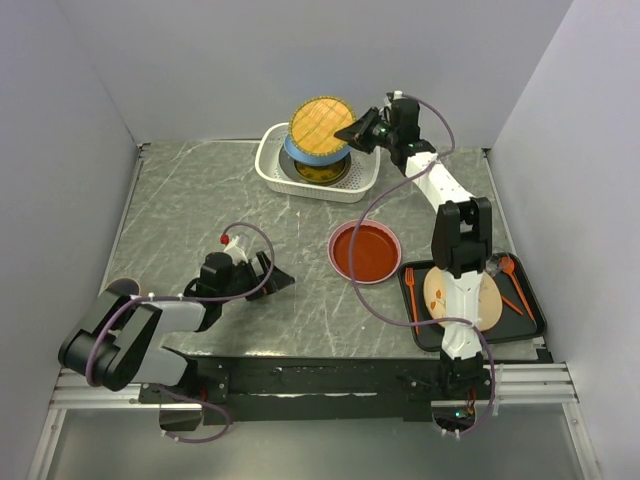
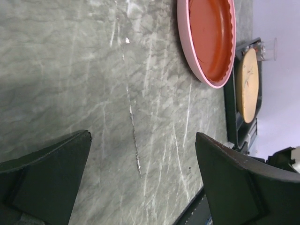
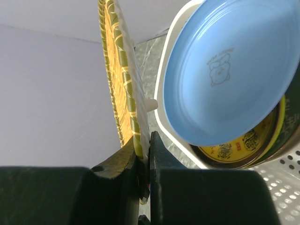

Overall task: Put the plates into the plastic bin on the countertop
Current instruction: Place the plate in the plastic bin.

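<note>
Right pincer [image 3: 144, 151] astride straw plate [image 3: 118, 70] rim

A flat black tray [image 1: 528, 325] lies on the bench [image 1: 200, 210] at about four o'clock in the overhead view, its long side running roughly nine to three. An orange plastic fork [image 1: 408, 288] rests along the tray's nine o'clock edge. Two more orange utensils [image 1: 514, 285] lie at its three o'clock side, close together and slanted; their exact kind is hard to tell. A small clear glass [image 1: 493, 265] stands near the tray's one o'clock corner. From the left wrist view the tray [image 2: 230, 110] is seen edge-on, the glass [image 2: 267, 49] beside it. Pale lilac-grey wall panels [image 1: 300, 60] close in the nine, twelve and three o'clock sides. A ribbed aluminium rail [image 1: 530, 385] runs along six o'clock.
</note>
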